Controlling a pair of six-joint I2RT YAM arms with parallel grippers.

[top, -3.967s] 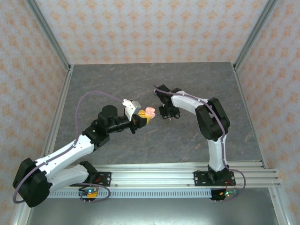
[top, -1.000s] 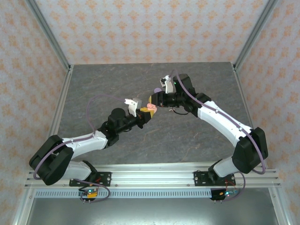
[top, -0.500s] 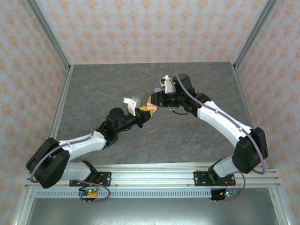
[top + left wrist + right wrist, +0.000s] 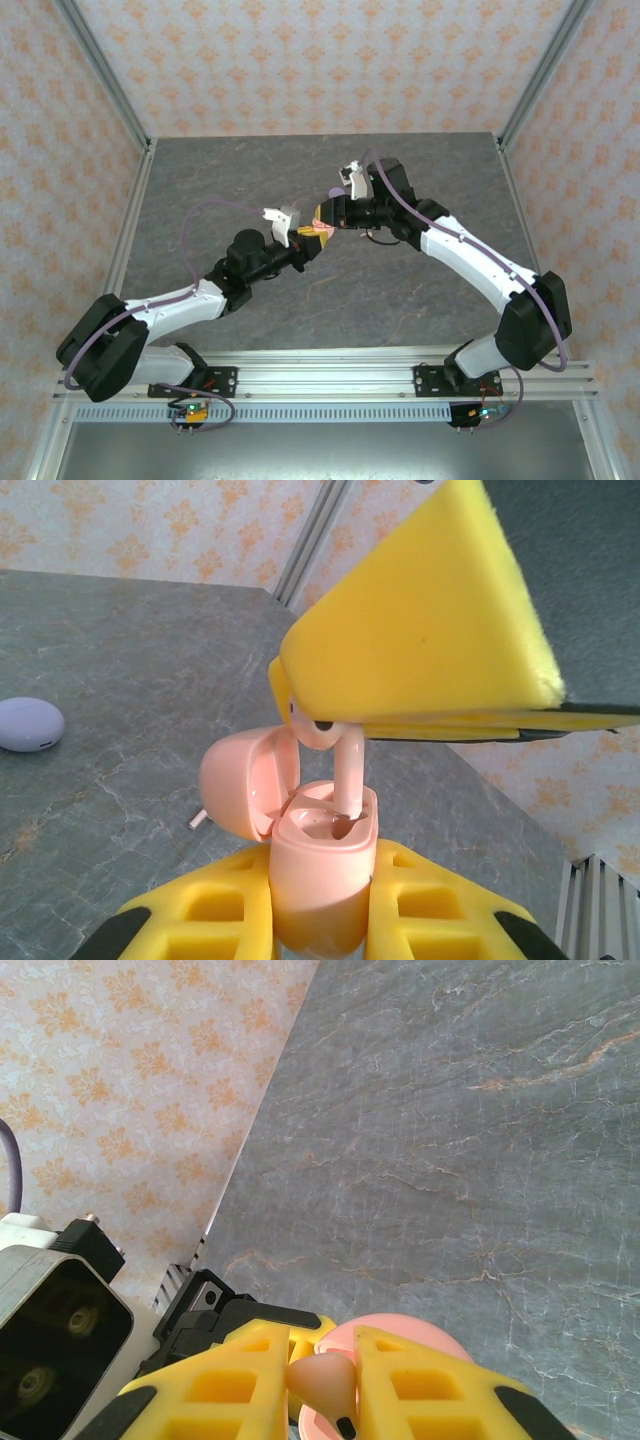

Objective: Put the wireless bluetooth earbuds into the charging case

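Now: pink earbud (image 4: 345, 770) meets pink case (image 4: 320, 870), both up off the table (image 4: 120, 660).
L claw (image 4: 320, 920) is squeezed tight on the case, lid tipped open. R claw (image 4: 322, 1372) pinches the earbud by its head; stem tip sits in a case slot. Small pale purple thing (image 4: 30, 725) lies on the table, well apart.

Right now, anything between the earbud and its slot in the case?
Nothing visible. The lid is swung aside, and the earbud, pinched in the right gripper, has its stem at the open slot of the case.
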